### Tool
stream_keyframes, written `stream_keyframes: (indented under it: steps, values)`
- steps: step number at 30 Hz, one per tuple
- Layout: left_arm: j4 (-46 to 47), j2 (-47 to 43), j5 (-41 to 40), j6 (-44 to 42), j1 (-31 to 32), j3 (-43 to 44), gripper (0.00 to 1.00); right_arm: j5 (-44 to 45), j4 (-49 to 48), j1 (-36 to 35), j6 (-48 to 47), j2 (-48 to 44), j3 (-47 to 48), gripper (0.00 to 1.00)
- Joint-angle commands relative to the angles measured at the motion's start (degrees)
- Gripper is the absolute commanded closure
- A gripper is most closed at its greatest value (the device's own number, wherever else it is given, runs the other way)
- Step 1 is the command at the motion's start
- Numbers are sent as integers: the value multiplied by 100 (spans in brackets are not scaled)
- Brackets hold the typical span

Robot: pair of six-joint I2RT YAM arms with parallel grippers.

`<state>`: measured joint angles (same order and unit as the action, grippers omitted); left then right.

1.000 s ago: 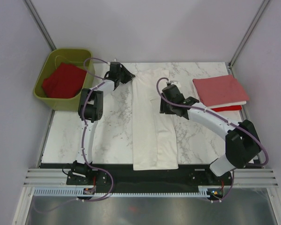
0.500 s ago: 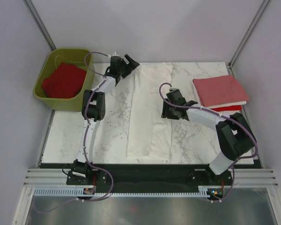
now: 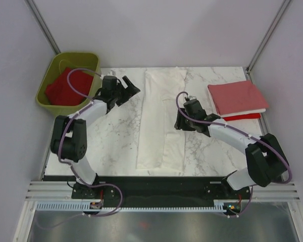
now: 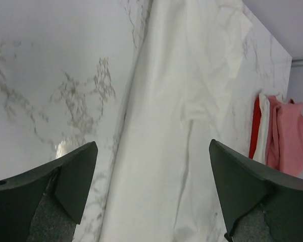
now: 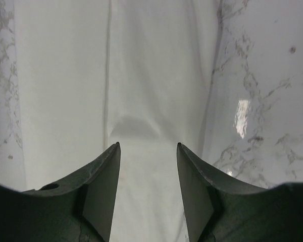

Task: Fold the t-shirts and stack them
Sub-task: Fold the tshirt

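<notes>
Marble bench [image 3: 116,136] from above: the white t-shirt [image 3: 159,121] lies as a long strip between the left tool [image 3: 129,88] and the right tool [image 3: 179,123]. Left wrist: left tool [image 4: 152,146] spread wide, white t-shirt [image 4: 182,101] just ahead. Right wrist: right tool [image 5: 147,146] parted, empty, directly over the white t-shirt [image 5: 156,75].

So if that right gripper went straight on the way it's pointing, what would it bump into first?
Most likely the white t-shirt. The right gripper, jaws open, points straight at the cloth with nothing in between. How near it is, I cannot tell.
</notes>
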<state>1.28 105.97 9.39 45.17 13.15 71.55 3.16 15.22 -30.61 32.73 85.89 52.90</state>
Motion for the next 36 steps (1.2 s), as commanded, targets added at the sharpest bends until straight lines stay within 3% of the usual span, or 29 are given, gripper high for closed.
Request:
stream_keyframes:
  steps: [1, 5, 9, 14, 22, 29, 36]
  values:
    - [-426, -1696, -366, -429, 425, -1158, 0, 43, 296, -409, -13, -765, -517, 44]
    - [-576, -2861, -490, -412, 855, -2808, 3, 97, 718, -1050, 373, -1476, -1079, 44]
    - [-1041, -3407, -683, -614, 1488, -3498, 5, 448, 947, -1623, 865, -2127, -1746, 45]
    - [-1095, -3952, -481, -430, 1743, -4402, 7, 501, 1018, -1764, 1025, -2533, -2205, 46]
    - [-1218, -4717, -456, -35, 2270, -5230, 16, 282, 755, -1940, 1042, -2200, -2442, 49]
    - [-1577, -5297, -709, 352, 2920, -5467, 26, 141, 666, -2185, 1130, -2137, -2539, 55]
    - [-2254, -5631, -912, 598, 3106, -5371, 27, 150, 693, -2520, 1359, -2296, -2601, 55]
